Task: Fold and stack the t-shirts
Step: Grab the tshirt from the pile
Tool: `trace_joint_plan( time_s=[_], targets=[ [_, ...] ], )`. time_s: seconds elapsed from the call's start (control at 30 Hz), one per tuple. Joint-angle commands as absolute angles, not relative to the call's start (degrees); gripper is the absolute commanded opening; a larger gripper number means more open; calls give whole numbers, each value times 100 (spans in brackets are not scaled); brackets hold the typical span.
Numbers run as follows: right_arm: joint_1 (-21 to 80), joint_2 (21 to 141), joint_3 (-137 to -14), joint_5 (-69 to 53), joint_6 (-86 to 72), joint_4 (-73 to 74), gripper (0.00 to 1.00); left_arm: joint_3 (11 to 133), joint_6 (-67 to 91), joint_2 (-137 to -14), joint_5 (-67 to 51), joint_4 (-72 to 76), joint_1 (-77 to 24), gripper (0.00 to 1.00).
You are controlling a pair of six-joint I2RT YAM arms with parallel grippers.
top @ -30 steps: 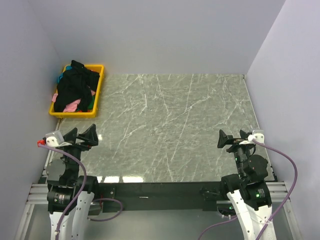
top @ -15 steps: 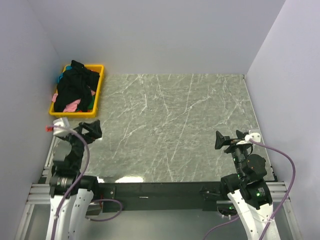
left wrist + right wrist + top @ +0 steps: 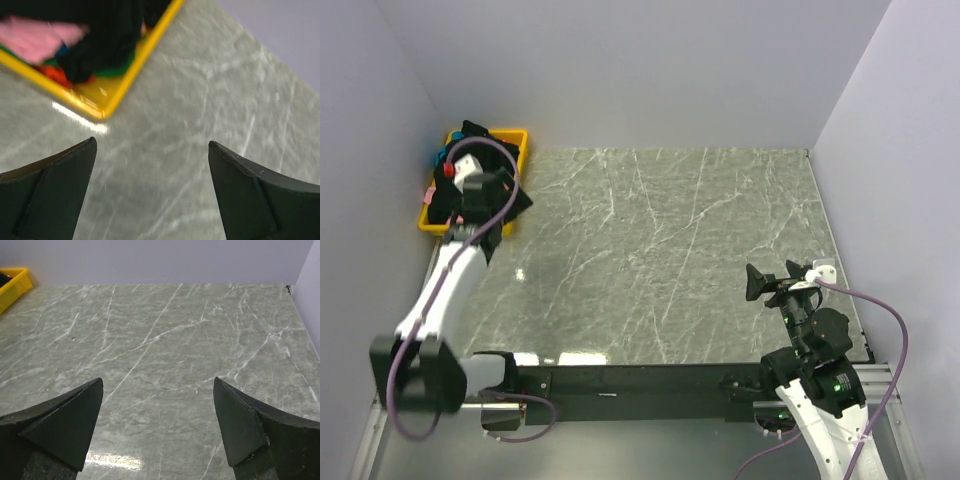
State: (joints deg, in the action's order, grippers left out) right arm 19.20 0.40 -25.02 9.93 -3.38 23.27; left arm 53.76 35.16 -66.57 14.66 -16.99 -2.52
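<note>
The t-shirts lie heaped in a yellow bin at the table's far left corner. The black t-shirt is on top, with a pink one and green-teal cloth under it. My left gripper hovers over the bin's near right corner, open. In the left wrist view the left gripper has only bare marble between its fingers, and the bin corner sits just ahead. Near its base at the front right, my right gripper stands open over the table, nothing between the fingers of the right gripper.
The grey marble table is walled at the back and on both sides. A red cloth shows at the bin's near edge. The bin's corner appears far left in the right wrist view.
My left arm has swung from its base out and back to the bin's near corner. The right gripper has edged slightly left. Both grippers stay open.
</note>
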Motion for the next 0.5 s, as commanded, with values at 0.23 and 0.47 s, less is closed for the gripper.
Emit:
trace_joint_plan(
  time_s=[0.23, 0.47],
  targets=[
    [1995, -1714, -2496, 1134, -413, 2109, 97, 8111, 3621, -9462, 2426, -1828, 579, 99],
    [1986, -1705, -2487, 1239, -457, 2101, 97, 9201, 3630, -10686, 2592, -1767, 747, 99]
  ],
)
